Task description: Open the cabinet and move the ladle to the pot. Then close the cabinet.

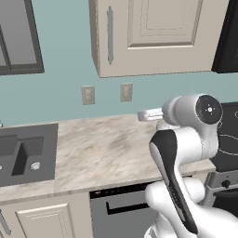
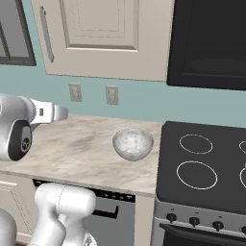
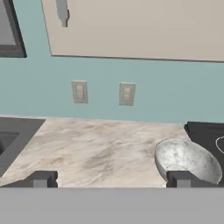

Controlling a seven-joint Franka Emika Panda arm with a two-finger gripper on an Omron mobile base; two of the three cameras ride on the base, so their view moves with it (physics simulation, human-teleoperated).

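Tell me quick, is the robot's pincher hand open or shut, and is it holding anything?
Two-finger dark-tipped gripper: open, jaws spread wide, holding nothing; it hangs above the beige marbled stone counter.

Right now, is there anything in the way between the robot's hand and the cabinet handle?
Nothing visible blocks it. The hand is open, low over the counter, and the cabinet hangs above with its door shut. Only bare wall lies between the hand and the handle. The speckled bowl sits low beside one finger, off that path.
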